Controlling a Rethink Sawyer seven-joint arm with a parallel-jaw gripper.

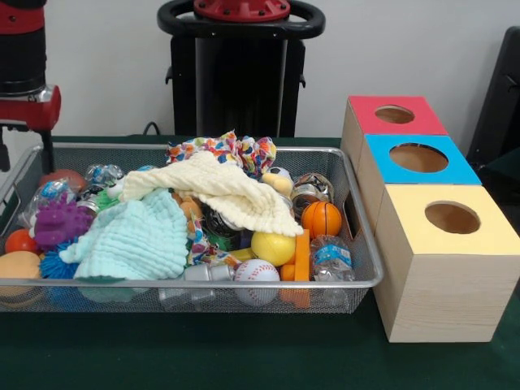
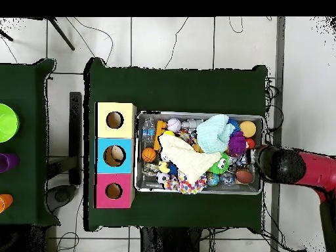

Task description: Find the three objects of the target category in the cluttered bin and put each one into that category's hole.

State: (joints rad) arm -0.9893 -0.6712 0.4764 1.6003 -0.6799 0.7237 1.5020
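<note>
Wire-mesh bin (image 1: 357,280) on green desk (image 1: 244,357), heaped with balls, cloths, bottles; red, blue, yellow hole boxes (image 1: 443,268) just beside it; arm (image 2: 289,165) over bin's end; hand open and empty.

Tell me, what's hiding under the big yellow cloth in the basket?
Around the cream-yellow cloth you can see a yellow ball, a basketball and a colourful rag poking out. Whatever lies right beneath its middle is covered and cannot be seen.

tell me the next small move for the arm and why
Probably swing the arm in over the bin and lift the cream cloth. It and the mint cloth cover much of the pile, hiding whatever lies beneath.
</note>
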